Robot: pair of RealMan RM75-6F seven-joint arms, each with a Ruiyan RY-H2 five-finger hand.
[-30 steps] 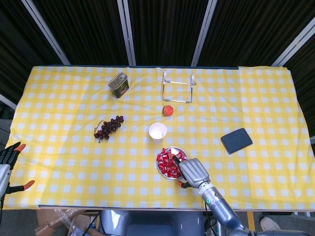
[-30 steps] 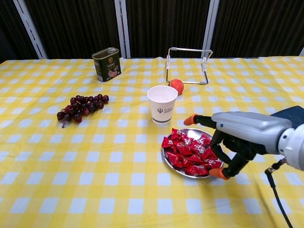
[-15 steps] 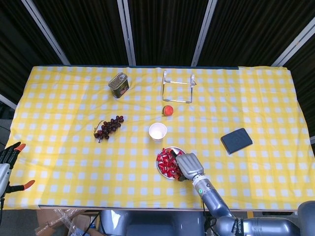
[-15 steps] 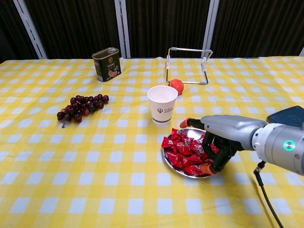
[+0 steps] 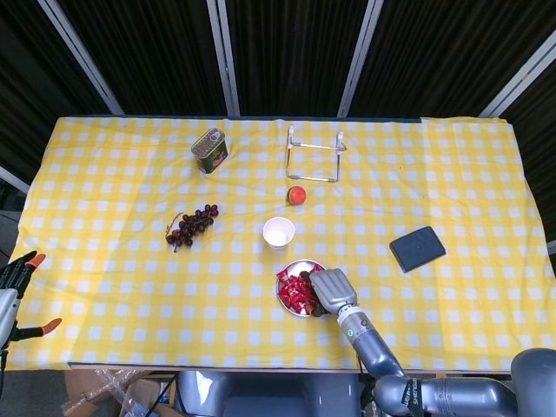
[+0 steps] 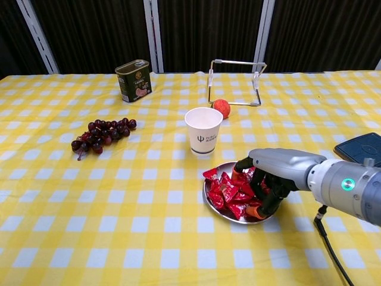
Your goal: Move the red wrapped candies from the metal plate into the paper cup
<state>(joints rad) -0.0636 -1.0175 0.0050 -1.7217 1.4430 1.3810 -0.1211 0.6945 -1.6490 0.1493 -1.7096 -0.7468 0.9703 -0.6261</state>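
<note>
Red wrapped candies (image 6: 225,190) are heaped in a metal plate (image 6: 212,208) near the table's front edge, also seen as candies (image 5: 293,292) on the plate (image 5: 295,264) from above. My right hand (image 6: 269,177) reaches into the plate from the right, thumb and fingers curled around part of the heap. From above the right hand (image 5: 331,290) covers the plate's right half. A white paper cup (image 6: 203,130) stands upright just behind the plate, empty as seen from above (image 5: 279,233). My left hand (image 5: 19,276) hangs off the table's left front corner, fingers apart, holding nothing.
A green tin (image 6: 133,80) and a wire rack (image 6: 236,81) stand at the back. A small orange-red fruit (image 6: 222,108) lies behind the cup. Dark grapes (image 6: 101,134) lie to the left. A dark flat device (image 6: 360,146) lies at the right.
My right hand has moved left into the plate and lowered onto the candies, its fingers curling in. The heap has been pushed toward the plate's left side. The left hand has not moved.
</note>
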